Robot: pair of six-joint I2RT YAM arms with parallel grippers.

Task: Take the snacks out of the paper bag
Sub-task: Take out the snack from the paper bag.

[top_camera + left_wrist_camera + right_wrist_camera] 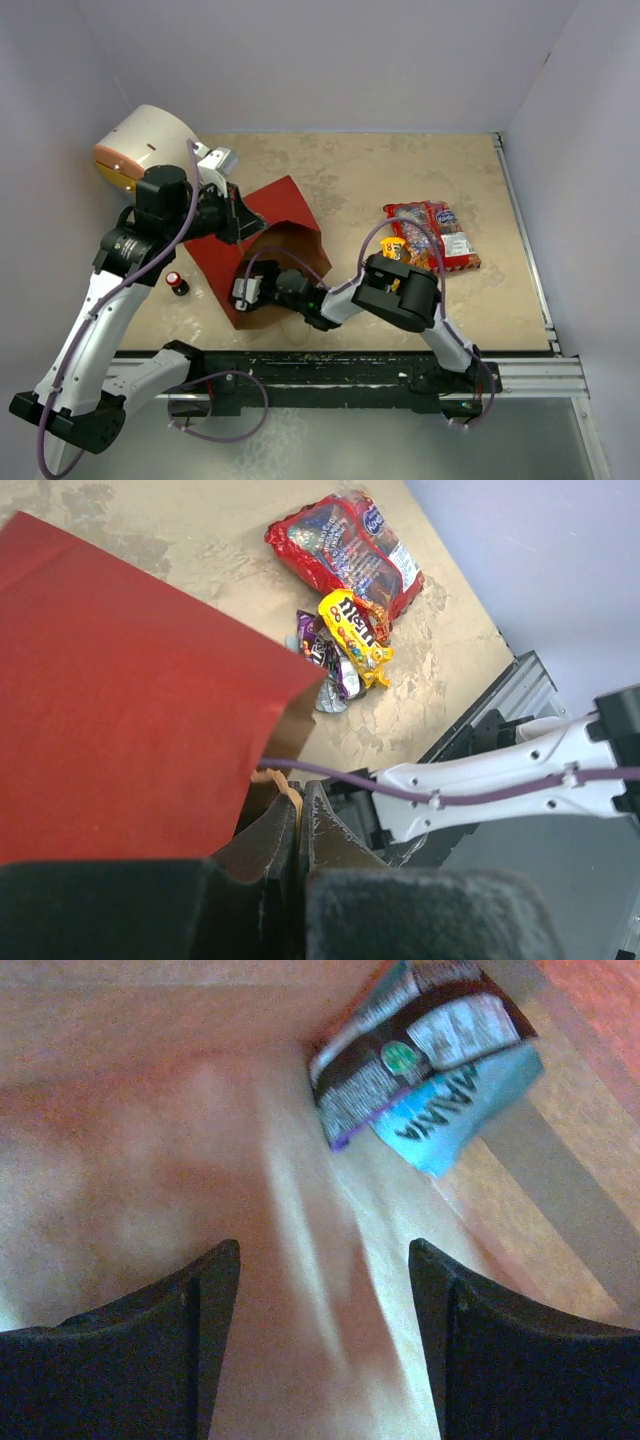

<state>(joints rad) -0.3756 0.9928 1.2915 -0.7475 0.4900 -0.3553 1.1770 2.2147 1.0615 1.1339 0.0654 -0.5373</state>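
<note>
Shut left jaws, parted right jaws.

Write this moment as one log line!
left claw: shut on paper bag | right claw: open inside paper bag | dark packet: ahead, untouched | red snack bag: on table

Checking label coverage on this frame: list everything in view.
paper bag: 1, red outside, brown inside, lying centre-left
large snack bag: 1, red and clear, right of the paper bag
candy packet: 1, yellow, against the large snack bag
dark wrappers: about 2, purplish, beside the candy packet
silvery wrapper: 1, same pile
dark packet: 1, inside the paper bag
blue wrapper: 1, under the dark packet
drum: 1, white, orange-yellow end, far left
small object: 1, red-black, left of the paper bag
table: 1, beige
left gripper: shut on the paper bag's edge
right gripper: open, inside the paper bag
</note>
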